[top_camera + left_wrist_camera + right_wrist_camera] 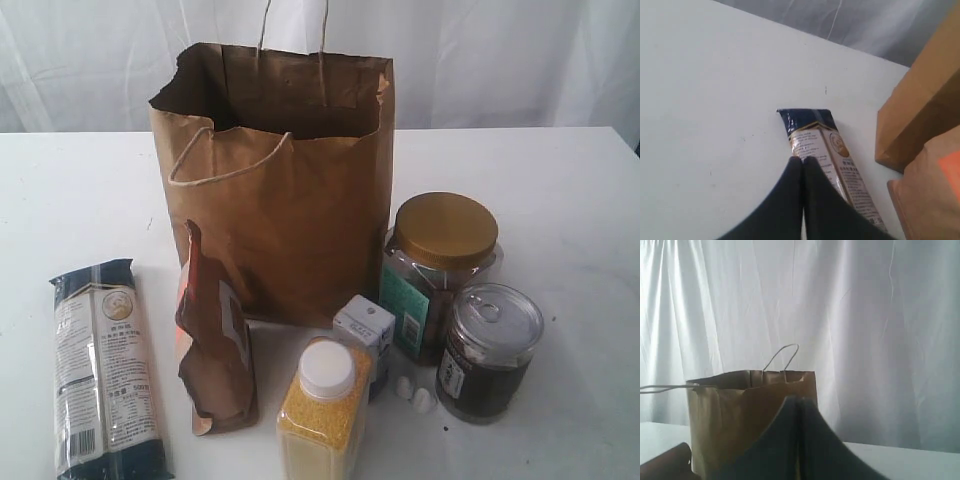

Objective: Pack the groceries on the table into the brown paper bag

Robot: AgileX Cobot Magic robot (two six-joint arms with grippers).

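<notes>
The brown paper bag stands open at the table's middle, with groceries in front of it. A dark-blue noodle packet lies flat at the left, beside the upright brown-orange pouch. The yellow grain bottle, small white-blue carton, gold-lidded jar and clear pull-tab can stand to the right. Neither arm shows in the exterior view. My left gripper is shut and empty above the noodle packet. Shut and empty too, my right gripper points at the bag.
Two small white crumbs lie between the carton and the can. A white curtain hangs behind the white table. The table top runs on to the right past the can.
</notes>
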